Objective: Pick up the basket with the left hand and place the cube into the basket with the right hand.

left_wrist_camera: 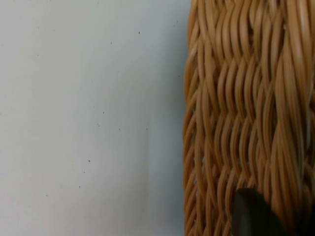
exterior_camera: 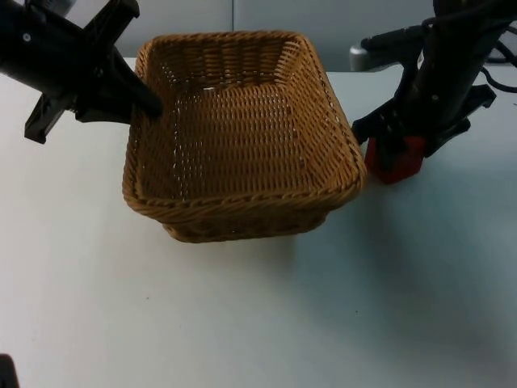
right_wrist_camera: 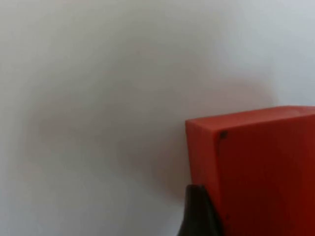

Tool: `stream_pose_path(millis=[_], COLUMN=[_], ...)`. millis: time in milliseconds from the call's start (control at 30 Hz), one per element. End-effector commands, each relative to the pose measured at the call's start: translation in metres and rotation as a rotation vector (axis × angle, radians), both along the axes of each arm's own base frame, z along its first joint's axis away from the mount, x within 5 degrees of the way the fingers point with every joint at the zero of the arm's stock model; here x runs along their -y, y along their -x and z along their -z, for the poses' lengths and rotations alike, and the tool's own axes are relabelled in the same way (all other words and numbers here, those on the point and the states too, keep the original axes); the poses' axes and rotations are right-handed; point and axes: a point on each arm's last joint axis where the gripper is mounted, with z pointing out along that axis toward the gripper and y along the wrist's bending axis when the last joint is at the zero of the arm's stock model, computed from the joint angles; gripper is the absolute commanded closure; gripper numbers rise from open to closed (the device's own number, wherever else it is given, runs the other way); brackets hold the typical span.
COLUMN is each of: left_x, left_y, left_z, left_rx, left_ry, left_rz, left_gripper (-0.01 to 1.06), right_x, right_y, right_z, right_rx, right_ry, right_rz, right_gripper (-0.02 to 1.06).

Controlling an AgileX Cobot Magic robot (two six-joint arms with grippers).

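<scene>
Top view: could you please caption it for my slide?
Left gripper on wicker basket rim; right gripper at red cube.

Both arms are mostly black, built of thick rounded links that widen into blocky, angular housings near the wrists. The left gripper [exterior_camera: 149, 103] ends in 2 matte black fingers that taper to blunt tips, with a flat bracket jutting from the housing behind them; the right gripper [exterior_camera: 396, 149] carries 2 similar black fingers below a tall dark column, and a pale grey rounded piece sticks out beside that arm's upper link. Close up, each fingertip [right_wrist_camera: 199, 211] is dull black with a narrow, rounded end.
</scene>
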Motion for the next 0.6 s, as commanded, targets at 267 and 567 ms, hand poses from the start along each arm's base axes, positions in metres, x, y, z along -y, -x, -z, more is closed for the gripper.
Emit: stream_pose_path(millis=[267, 567], left_x=[0.001, 0.001], left_y=[-0.002, -0.002], left_z=[-0.007, -0.007], left_rx=[0.006, 0.006], left_ry=[0.035, 0.035], left_rz=[-0.009, -0.009], left_gripper=[1.05, 1.05], right_x=[0.001, -0.023], right_y=[-0.035, -0.034], right_z=[-0.095, -0.202], right_rx=[0.140, 0.286], right_ry=[0.050, -0.314], right_rz=[0.032, 0.055], right_gripper=[0.59, 0.59])
